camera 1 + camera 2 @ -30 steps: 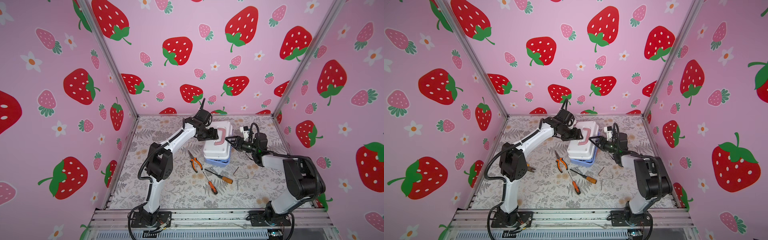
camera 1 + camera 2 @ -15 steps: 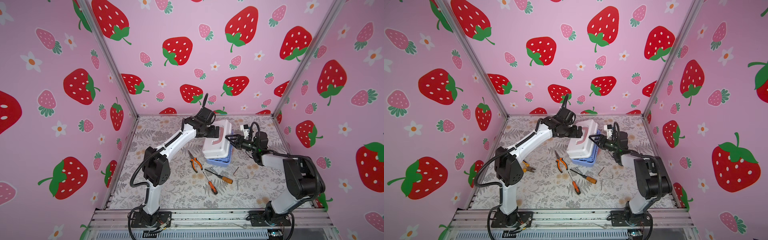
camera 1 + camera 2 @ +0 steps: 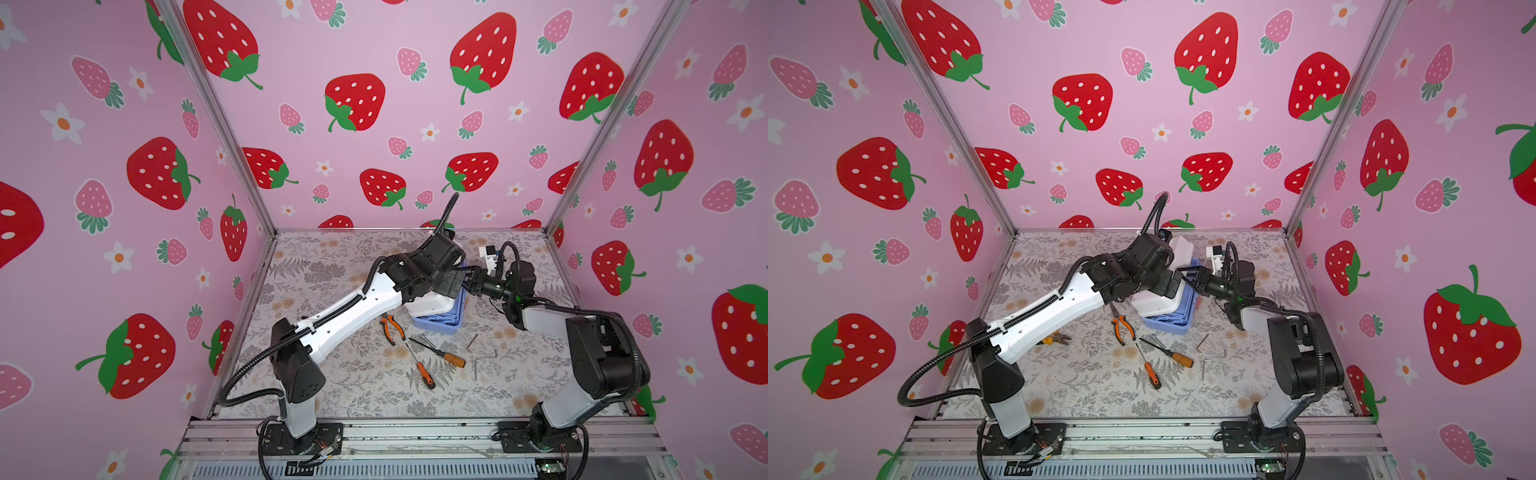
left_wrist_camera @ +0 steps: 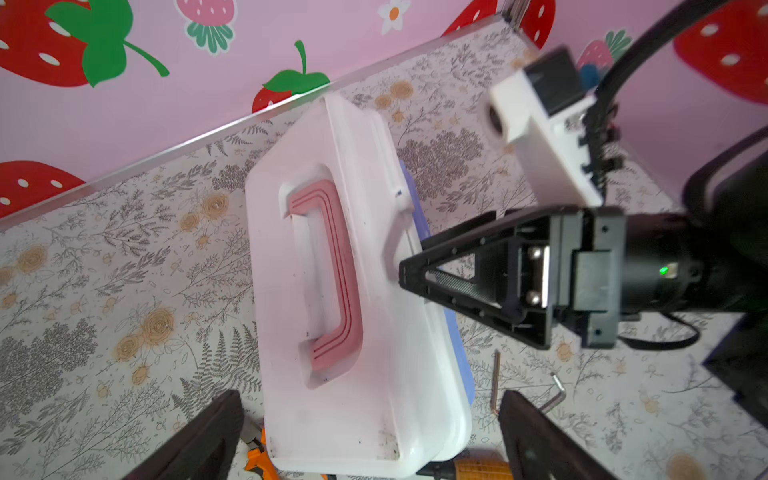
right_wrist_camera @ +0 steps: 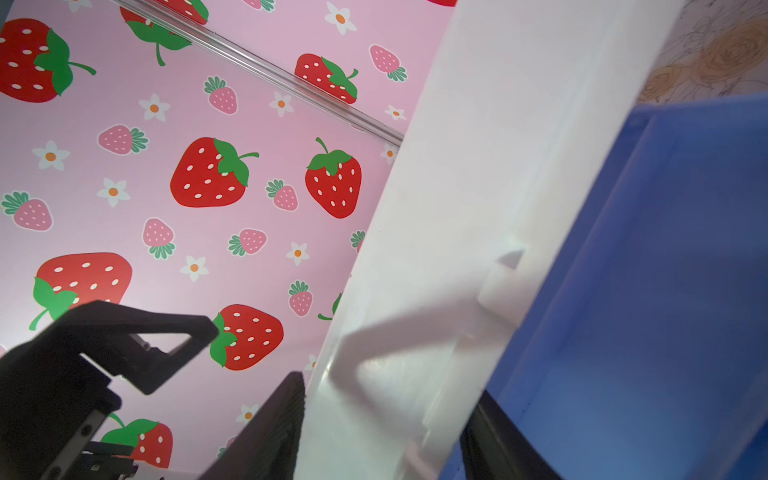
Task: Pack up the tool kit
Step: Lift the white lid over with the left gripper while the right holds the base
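At the back of the floral mat (image 3: 340,386): small rectangular plastic tool kit (image 4: 374,332), white lid tipped up, beneath wide-spread left gripper (image 4: 370,403); right gripper (image 4: 409,270) at lid rim, grip unclear. In front: orange-handled pliers (image 3: 395,330), screwdrivers (image 3: 451,360), metal hex keys (image 3: 471,343). Bare mat leftward, strawberry-print wall (image 3: 374,124) close behind.

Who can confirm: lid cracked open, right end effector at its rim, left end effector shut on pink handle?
Left end effector is open, not shut: fingers spread over the lid, clear of the pink handle, per the left wrist view. Rest holds: lid cracked open, right end effector at its rim.
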Controlling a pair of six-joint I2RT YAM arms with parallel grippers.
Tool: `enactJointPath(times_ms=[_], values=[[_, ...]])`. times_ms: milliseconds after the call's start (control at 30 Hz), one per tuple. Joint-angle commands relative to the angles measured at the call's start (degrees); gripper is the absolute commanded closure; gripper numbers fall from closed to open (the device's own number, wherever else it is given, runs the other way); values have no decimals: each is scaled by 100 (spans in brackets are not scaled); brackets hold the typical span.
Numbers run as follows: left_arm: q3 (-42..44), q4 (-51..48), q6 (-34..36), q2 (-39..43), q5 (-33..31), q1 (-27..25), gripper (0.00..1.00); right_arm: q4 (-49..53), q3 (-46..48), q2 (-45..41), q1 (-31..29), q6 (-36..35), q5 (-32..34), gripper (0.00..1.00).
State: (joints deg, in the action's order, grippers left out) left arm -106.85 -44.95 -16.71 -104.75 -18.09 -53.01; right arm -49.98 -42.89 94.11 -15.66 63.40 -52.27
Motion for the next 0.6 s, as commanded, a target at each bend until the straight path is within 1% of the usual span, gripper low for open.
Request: enactJointPath(times_ms=[0,67,167,333,500,567], values=[[82,-310,132,-82,-559,-316,1,-289,-193,-42,-23,44,-7,41],[-72,-541,111,-257,-957,-465,0,-265,-189,-46,-34,24,19,42],[-431,-932,103,-625,-1280,-608,1,-250,-176,-53,-51,19,41,42],[-855,-1304,121,-1136,-1624,-740,1,-224,-134,-98,-63,2,59,42],[-1148,-1614,2,-1520,-2032,-733,1,-201,-145,-108,-67,-3,66,42],[-1174,-1639,-76,-1589,-2034,-709,1,-200,-140,-103,-65,0,59,42]])
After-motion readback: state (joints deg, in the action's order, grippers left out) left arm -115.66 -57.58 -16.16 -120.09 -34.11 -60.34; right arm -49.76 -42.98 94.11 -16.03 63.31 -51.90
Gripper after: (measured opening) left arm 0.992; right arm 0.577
